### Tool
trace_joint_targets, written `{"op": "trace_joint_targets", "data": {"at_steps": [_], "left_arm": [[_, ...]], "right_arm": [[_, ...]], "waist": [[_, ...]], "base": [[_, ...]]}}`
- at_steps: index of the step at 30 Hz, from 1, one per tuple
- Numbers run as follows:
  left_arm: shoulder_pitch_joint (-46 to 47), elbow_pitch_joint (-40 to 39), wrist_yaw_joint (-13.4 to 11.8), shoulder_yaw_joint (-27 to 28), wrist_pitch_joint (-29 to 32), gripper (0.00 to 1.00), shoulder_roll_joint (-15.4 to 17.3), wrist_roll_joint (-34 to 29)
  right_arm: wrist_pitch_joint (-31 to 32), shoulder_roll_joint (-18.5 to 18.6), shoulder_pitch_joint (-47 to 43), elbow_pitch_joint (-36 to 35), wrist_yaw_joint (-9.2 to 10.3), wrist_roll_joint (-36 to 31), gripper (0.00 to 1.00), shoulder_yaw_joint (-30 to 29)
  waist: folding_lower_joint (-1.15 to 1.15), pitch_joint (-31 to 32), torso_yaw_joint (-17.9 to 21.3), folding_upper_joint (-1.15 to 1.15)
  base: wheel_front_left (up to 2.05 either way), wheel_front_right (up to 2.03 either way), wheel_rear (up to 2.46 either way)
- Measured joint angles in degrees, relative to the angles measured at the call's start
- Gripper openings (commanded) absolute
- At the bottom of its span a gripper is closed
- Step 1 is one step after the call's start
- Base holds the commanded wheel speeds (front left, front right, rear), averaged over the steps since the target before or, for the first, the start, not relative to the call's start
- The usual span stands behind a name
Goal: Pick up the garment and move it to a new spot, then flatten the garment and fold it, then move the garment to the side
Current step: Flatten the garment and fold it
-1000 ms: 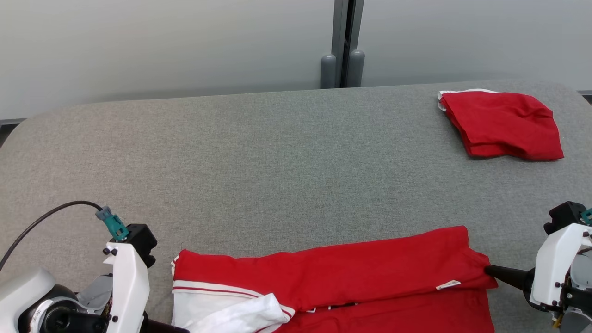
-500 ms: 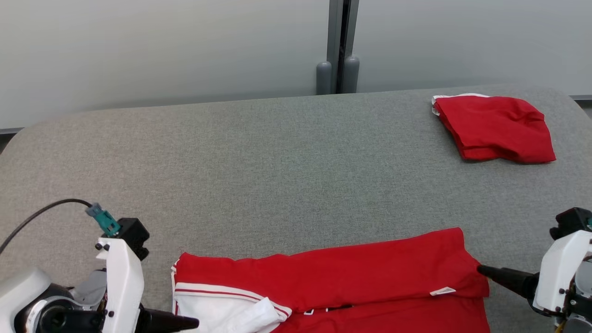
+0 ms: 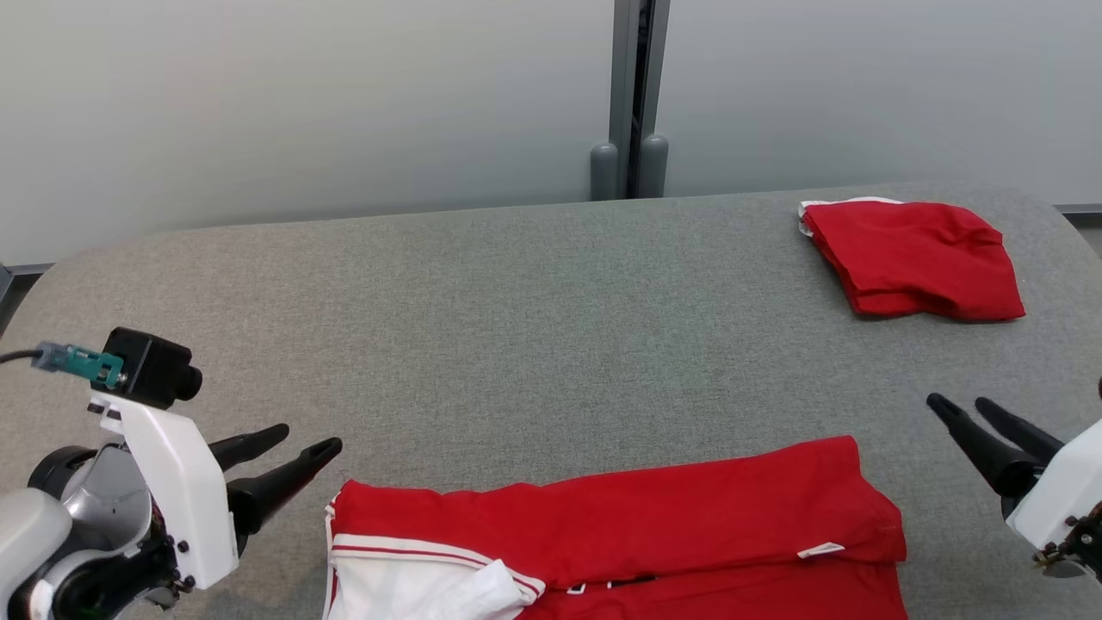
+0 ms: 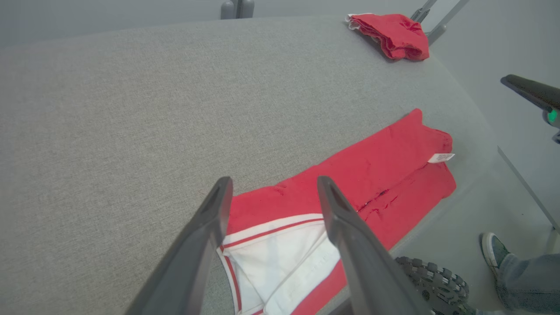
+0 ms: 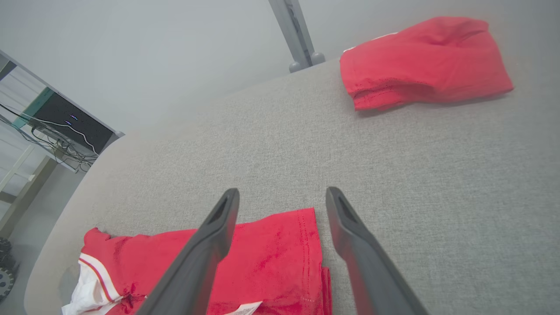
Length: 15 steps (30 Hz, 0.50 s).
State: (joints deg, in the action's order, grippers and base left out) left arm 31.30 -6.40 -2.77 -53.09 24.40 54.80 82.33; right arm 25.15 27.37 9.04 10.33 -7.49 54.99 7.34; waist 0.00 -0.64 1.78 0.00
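Both left claw (image 3: 307, 436) and right claw (image 3: 958, 401), now apart, have released the garment (image 3: 620, 517).

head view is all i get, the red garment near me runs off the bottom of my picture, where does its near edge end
observer: the left wrist view shows the garment stopping just short of the near rim of the table; it does not hang over

operator: anything on the floor below that rim

observer: yes, a person's shoe stands on the floor there, past the garment's end with the white label
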Motion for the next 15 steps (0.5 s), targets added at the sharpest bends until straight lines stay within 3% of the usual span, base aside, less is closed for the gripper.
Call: {"op": "trace_joint_targets", "data": {"at_steps": [8,15], "left_arm": [[-5.8,1.7,-7.3,3.3,-22.3,1.0,-4.7,-9.6],[-11.9,1.6,-13.5,6.2,-36.4,1.0,-8.4,-13.2]], "right_arm": [[-15.2,-5.2,-2.6,0.2,0.01,-8.3,1.0,-2.6],[-23.4,-8.1,-3.8,2.9,0.0,-14.5,1.0,-3.5]], "waist": [[0.0,0.4,-1.2,0.0],[0.01,0.7,-1.6,0.0]], "base": [[0.0,0.0,0.0],[0.0,0.0,0.0]]}}
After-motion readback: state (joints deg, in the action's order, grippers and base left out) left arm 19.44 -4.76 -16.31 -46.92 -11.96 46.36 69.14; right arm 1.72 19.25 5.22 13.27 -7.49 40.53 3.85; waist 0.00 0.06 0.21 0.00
